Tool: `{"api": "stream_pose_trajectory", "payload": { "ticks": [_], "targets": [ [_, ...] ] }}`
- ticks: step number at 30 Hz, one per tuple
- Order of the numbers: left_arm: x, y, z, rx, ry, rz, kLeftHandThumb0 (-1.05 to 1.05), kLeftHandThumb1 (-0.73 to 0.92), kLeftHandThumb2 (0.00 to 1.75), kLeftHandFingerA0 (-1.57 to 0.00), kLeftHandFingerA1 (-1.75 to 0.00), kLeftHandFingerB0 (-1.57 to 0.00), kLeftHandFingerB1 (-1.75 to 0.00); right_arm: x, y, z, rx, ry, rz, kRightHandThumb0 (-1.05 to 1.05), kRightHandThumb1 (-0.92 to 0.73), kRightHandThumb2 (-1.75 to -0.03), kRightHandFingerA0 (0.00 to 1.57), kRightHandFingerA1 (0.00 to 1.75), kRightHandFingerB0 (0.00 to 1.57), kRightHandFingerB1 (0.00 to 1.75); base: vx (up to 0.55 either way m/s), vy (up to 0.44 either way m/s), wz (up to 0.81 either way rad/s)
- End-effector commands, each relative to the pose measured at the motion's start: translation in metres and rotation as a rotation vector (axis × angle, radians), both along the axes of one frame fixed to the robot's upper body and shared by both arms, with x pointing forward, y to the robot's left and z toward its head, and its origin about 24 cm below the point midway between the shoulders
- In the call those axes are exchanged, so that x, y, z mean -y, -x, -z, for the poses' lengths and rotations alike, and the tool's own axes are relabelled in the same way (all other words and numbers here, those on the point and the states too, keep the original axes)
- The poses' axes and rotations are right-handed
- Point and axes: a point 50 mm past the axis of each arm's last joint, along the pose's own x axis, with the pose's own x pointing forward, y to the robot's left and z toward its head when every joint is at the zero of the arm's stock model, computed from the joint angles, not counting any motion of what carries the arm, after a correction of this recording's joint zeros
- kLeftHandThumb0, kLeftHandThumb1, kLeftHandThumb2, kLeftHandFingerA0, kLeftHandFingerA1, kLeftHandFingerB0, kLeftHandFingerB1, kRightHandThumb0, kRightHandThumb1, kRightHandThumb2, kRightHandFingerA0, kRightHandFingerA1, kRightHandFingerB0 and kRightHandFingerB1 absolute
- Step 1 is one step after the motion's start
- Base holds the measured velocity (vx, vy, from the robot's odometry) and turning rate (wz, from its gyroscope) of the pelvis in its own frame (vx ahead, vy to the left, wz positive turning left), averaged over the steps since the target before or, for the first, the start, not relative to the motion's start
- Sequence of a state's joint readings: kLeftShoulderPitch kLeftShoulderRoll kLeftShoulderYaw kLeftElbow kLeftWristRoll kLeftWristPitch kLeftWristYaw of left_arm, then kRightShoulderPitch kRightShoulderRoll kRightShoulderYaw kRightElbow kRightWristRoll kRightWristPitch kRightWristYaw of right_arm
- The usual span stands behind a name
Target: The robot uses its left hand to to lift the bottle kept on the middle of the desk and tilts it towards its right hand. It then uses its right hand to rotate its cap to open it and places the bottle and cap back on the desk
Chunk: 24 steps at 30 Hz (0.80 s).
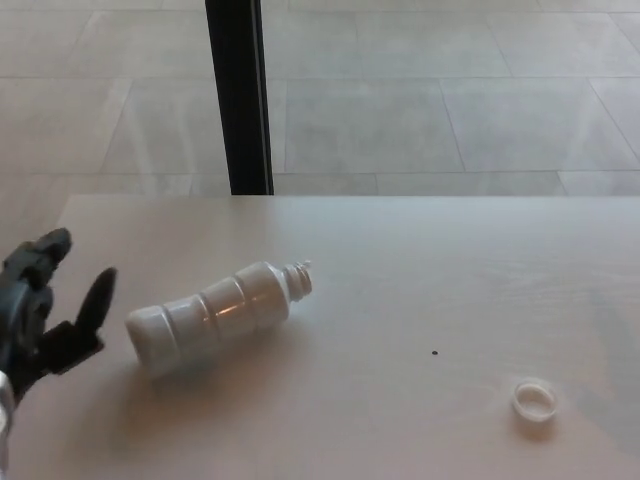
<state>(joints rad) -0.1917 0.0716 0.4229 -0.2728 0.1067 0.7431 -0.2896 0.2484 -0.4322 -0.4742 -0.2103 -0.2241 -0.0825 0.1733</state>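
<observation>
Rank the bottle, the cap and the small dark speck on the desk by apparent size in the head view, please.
1. bottle, lying on its side, largest
2. cap
3. dark speck, smallest

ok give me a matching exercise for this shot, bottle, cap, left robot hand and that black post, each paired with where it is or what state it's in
Things:
1. bottle
2. cap
3. left robot hand
4. black post

Places or states:
A. open, holding nothing, at the desk's left edge
B. standing upright on the floor behind the desk
C. lying on its side, neck uncapped
D. resting alone on the right part of the desk

Pairs: 1-C, 2-D, 3-A, 4-B
</observation>
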Motion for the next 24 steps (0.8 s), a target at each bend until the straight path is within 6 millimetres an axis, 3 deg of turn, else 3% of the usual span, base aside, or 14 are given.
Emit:
{"api": "stream_pose_trajectory", "payload": {
  "ticks": [1, 5, 8, 10, 11, 12, 13, 14, 16, 17, 19, 20, 21, 24],
  "targets": [
    [-0.142, 0.155, 0.021, 0.494, 0.584, -0.549, -0.93, 0.74, 0.64, 0.0, -0.7, 0.0, -0.8, 0.112, 0.077, -0.003, 0.27, -0.282, 0.482, -1.0, -0.6, -0.95, 0.0, 0.36, 0.01, 0.36, 0.0, 0.0, 0.0],
    [-0.18, 0.222, 0.06, 0.502, 0.625, -0.906, -1.01, 0.66, 1.14, 0.0, -0.64, -0.02, -0.62, 0.142, 0.106, -0.001, 0.395, -0.398, 0.745, -0.94, -0.59, -0.94, 0.0, 0.37, 0.01, 0.35, 0.0, 0.0, 0.0],
    [-0.198, 0.286, 0.097, 0.556, 0.721, -1.295, -0.97, 0.65, 1.11, 0.0, -0.62, 0.0, -0.58, 0.161, 0.129, 0.011, 0.456, -0.53, 0.909, -0.96, -0.62, -0.98, 0.0, 0.41, 0.0, 0.34, 0.0, 0.0, 0.0],
    [-0.195, 0.321, 0.11, 0.529, 0.726, -1.487, -0.92, 0.92, 0.68, 0.0, -0.56, 0.0, -0.56, 0.168, 0.14, 0.02, 0.509, -0.578, 0.994, -0.95, -0.61, -0.94, 0.0, 0.39, 0.02, 0.42, 0.0, 0.0, 0.0],
    [-0.189, 0.333, 0.113, 0.477, 0.712, -1.528, -0.98, 0.81, 1.2, 0.0, -0.56, 0.0, -0.51, 0.17, 0.143, 0.024, 0.515, -0.602, 1.023, -0.92, -0.61, -0.92, 0.0, 0.39, 0.0, 0.4, 0.0, 0.0, 0.0],
    [-0.175, 0.357, 0.121, 0.318, 0.665, -1.641, -1.03, 0.9, 1.2, 0.0, -0.62, 0.0, -0.47, 0.174, 0.148, 0.035, 0.542, -0.668, 1.119, -0.78, -0.75, -0.63, 0.0, 0.0, 0.0, 0.54, 0.0, 0.0, 0.0],
    [-0.171, 0.362, 0.125, 0.303, 0.67, -1.666, -0.93, 0.92, 1.28, 0.0, -0.58, 0.0, -0.48, 0.174, 0.149, 0.04, 0.548, -0.685, 1.136, -0.89, -0.6, -0.93, 0.0, 0.42, 0.0, 0.42, 0.0, 0.0, 0.0],
    [-0.161, 0.373, 0.136, 0.233, 0.663, -1.679, -0.85, 0.92, 1.0, 0.0, -0.2, 0.0, 0.0, 0.173, 0.152, 0.05, 0.562, -0.729, 1.159, -0.9, -0.62, -0.99, 0.0, 0.45, 0.0, 0.38, 0.0, 0.0, 0.0],
    [-0.15, 0.386, 0.146, 0.108, 0.622, -1.693, -0.99, 0.84, 1.13, 0.0, -0.46, 0.0, -0.4, 0.171, 0.154, 0.063, 0.597, -0.819, 1.198, -0.87, -0.59, -0.99, 0.0, 0.46, 0.0, 0.42, 0.0, 0.0, 0.0],
    [-0.145, 0.39, 0.149, 0.078, 0.609, -1.702, -0.83, 0.92, 0.75, 0.0, -0.15, 0.0, 0.0, 0.17, 0.155, 0.071, 0.609, -0.855, 1.226, -0.82, -0.77, -0.64, 0.0, 0.07, 0.0, 0.46, 0.0, 0.0, 0.0],
    [-0.134, 0.398, 0.154, -0.033, 0.589, -1.658, -1.02, 0.8, 1.12, 0.0, -0.48, 0.0, -0.43, 0.168, 0.158, 0.081, 0.568, -0.859, 1.273, -0.82, -0.83, -0.67, 0.0, 0.06, 0.0, 0.26, 0.0, 0.0, 0.0],
    [-0.128, 0.402, 0.156, -0.059, 0.595, -1.622, -0.86, 0.92, 0.82, 0.0, -0.13, 0.0, 0.0, 0.164, 0.161, 0.092, 0.541, -0.876, 1.281, -0.92, -0.66, -1.05, 0.0, 0.49, 0.0, 0.32, 0.0, 0.0, 0.0],
    [-0.126, 0.403, 0.158, -0.082, 0.615, -1.611, -0.99, 0.8, 1.12, 0.0, -0.51, 0.0, -0.42, 0.159, 0.163, 0.103, 0.491, -0.89, 1.286, -0.84, -0.82, -0.71, 0.0, 0.13, 0.01, 0.12, 0.0, 0.0, 0.0],
    [-0.127, 0.401, 0.161, -0.199, 0.617, -1.568, -0.79, 0.92, 0.8, 0.0, -0.81, 0.0, -0.37, 0.149, 0.168, 0.122, 0.367, -0.907, 1.297, -0.89, -0.62, -0.86, 0.0, 0.45, 0.0, 0.46, 0.0, 0.0, 0.0]
  ]
}}
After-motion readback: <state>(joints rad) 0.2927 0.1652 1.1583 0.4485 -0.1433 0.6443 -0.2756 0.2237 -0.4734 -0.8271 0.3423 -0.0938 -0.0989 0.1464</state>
